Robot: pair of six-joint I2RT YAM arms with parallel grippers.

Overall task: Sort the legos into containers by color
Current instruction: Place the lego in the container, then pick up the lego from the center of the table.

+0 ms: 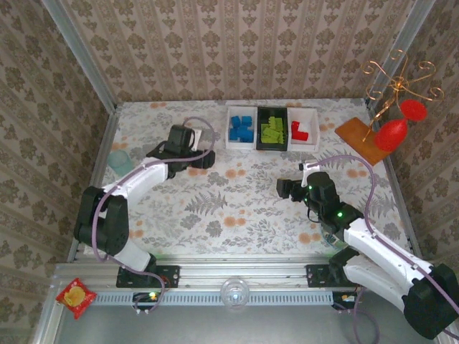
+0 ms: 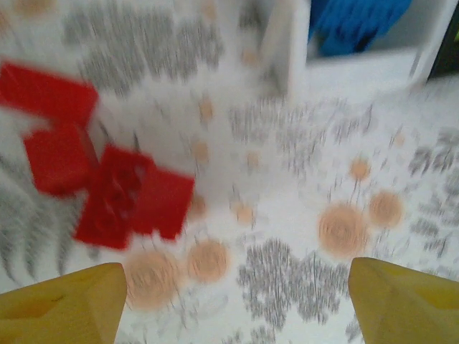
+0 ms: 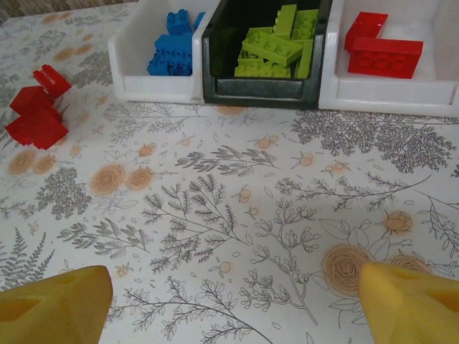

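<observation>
Nearly sorted: red plastic legos [image 2: 107, 186] loose

Left gripper [image 2: 237, 301] and right gripper [image 3: 237, 294] hang spread, empty. The legos lie on floral tablecloth [image 3: 237, 193] left of the white rectangular bin [image 3: 154, 87] holding blue bricks [image 3: 172, 50], near the left gripper.

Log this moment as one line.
left tool open, near loose red plastic bricks | right tool open, empty | blue bricks in white plastic bin | lime bricks in black bin

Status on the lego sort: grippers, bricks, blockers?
Left gripper and right gripper open, empty. Red legos loose on table, left of blue-brick bin. That and the black bin sit between them and the red-brick bin.
</observation>
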